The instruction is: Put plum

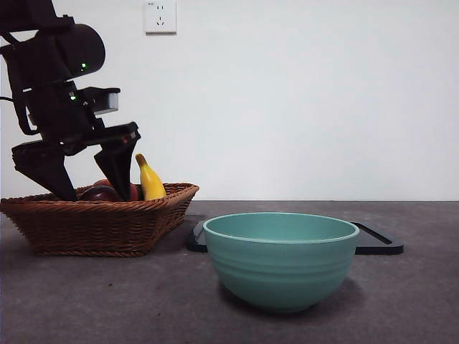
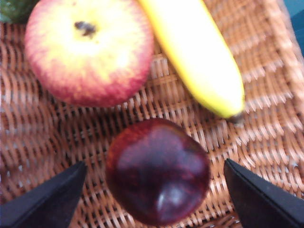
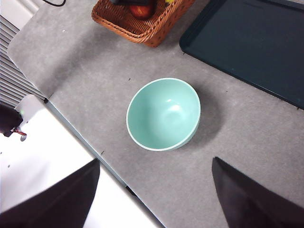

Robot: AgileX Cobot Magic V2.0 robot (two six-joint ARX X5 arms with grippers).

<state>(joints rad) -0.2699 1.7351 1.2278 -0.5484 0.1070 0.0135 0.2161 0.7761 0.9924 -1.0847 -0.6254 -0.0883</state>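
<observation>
The dark maroon plum (image 2: pixel 158 172) lies in the wicker basket (image 1: pixel 100 222), its top just showing over the rim in the front view (image 1: pixel 100 193). My left gripper (image 2: pixel 152 199) is open, lowered into the basket with one jaw on each side of the plum, not touching it; it also shows in the front view (image 1: pixel 82 183). My right gripper (image 3: pixel 154 199) is open and empty, high above the table near the teal bowl (image 3: pixel 164 114). The bowl stands empty at the front in the front view (image 1: pixel 281 258).
A red-yellow apple (image 2: pixel 88 50) and a yellow banana (image 2: pixel 194 54) lie beside the plum in the basket. A green fruit (image 2: pixel 14 9) shows at the basket's corner. A dark tray (image 3: pixel 251 42) lies behind the bowl. The table's edge (image 3: pixel 85 142) runs near the bowl.
</observation>
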